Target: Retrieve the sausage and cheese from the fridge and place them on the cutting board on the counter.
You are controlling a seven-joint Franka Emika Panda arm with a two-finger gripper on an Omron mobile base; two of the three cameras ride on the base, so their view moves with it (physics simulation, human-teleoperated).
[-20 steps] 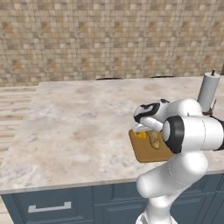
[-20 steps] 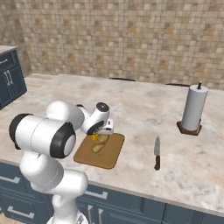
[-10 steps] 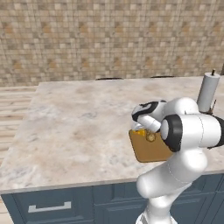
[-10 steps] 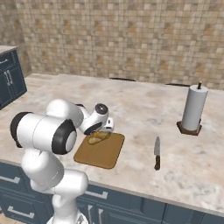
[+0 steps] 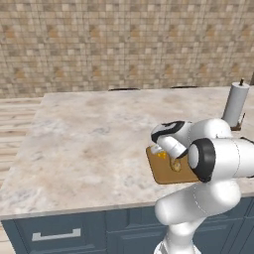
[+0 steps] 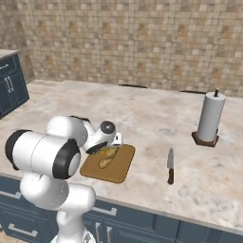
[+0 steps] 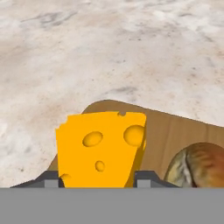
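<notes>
Cheese [image 7: 101, 148], a yellow-orange wedge with holes, is seen at the bottom centre of the hand view, clamped between the two dark fingertips [image 7: 51, 178] of the gripper [image 7: 99, 177]; the jaws are closed on it, one at each flat side, which is judged to keep the wedge from slipping while it is set down. In the left base view the cheese [image 5: 161, 155] shows as a small orange patch right of centre, at the far-left corner of the cutting board [image 5: 166, 173], partly hidden by the wrist. Whether it is already touching the board or held just above cannot be told. Just beside it, at the lower right of the hand view, a brownish rounded item [image 7: 197, 166] is lying on the board; it shows as tan and lumpy in the right base view [image 6: 107, 158], so it is not clearly the sausage. The board [image 6: 118, 167] is placed near the front edge of the counter [image 6: 152, 118], within easy reach of the arm. A knife [image 6: 170, 166] is lying well apart to the right of centre, and a paper towel roll [image 6: 209, 117] is standing further back at the right. Releasing is judged to be the step in hand.
</notes>
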